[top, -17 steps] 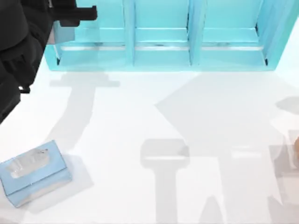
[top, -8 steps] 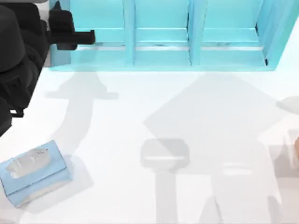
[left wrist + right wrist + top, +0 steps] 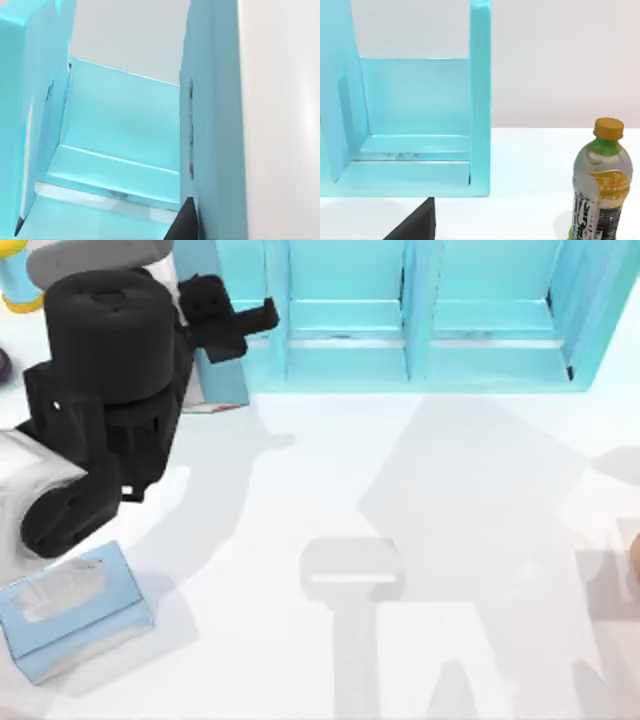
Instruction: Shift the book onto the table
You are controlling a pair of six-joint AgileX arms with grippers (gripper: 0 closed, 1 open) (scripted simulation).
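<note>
The teal-blue book (image 3: 218, 375) stands on edge at the front of the shelf's left bay, and its red-and-white spine label (image 3: 222, 407) juts past the shelf's front edge over the white table (image 3: 430, 490). My left gripper (image 3: 240, 318) sits right above the book and is shut on it. In the left wrist view the book (image 3: 215, 125) is a tall teal slab beside one dark fingertip (image 3: 186, 225), with the bay behind it. My right gripper (image 3: 417, 225) stays parked off the table's right side, facing the shelf.
The teal three-bay shelf unit (image 3: 420, 370) runs along the table's far edge. A light-blue tissue box (image 3: 70, 612) lies at the front left, close under my left arm. A green-labelled bottle with a yellow cap (image 3: 600, 185) stands right of the shelf.
My left arm has swung right and forward from the far left corner. The book, only partly seen before, now stands out at the front of the left bay under the gripper.
</note>
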